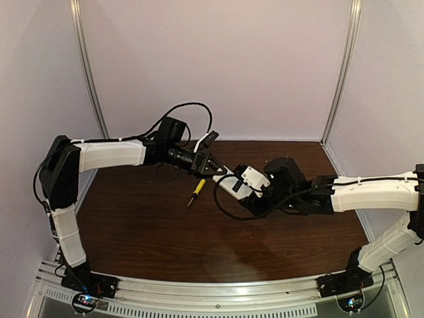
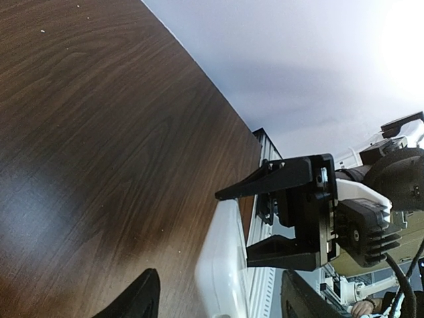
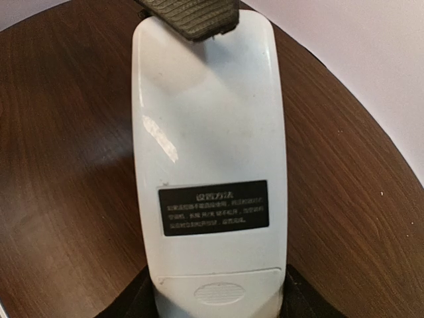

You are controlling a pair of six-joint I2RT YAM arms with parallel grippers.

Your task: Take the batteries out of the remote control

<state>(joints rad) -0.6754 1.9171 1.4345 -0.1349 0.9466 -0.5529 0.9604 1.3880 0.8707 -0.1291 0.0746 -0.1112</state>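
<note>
The white remote control (image 3: 209, 132) is held above the table, back side up, with a black label (image 3: 213, 207) and its ribbed cover (image 3: 215, 293) in place. My right gripper (image 3: 215, 301) is shut on its near end, one finger on each long edge. In the top view the remote control (image 1: 227, 183) spans between the two grippers. My left gripper (image 1: 215, 169) stands open around the far end, with one ribbed finger pad (image 3: 189, 13) over the tip. In the left wrist view the remote control (image 2: 222, 265) lies edge-on between the dark fingers. The batteries are hidden.
A yellow-handled screwdriver (image 1: 198, 188) lies on the dark wooden table (image 1: 146, 225) just below the left gripper. Pale walls close off the back and sides. The right gripper's black fingers (image 2: 265, 185) face the left wrist camera.
</note>
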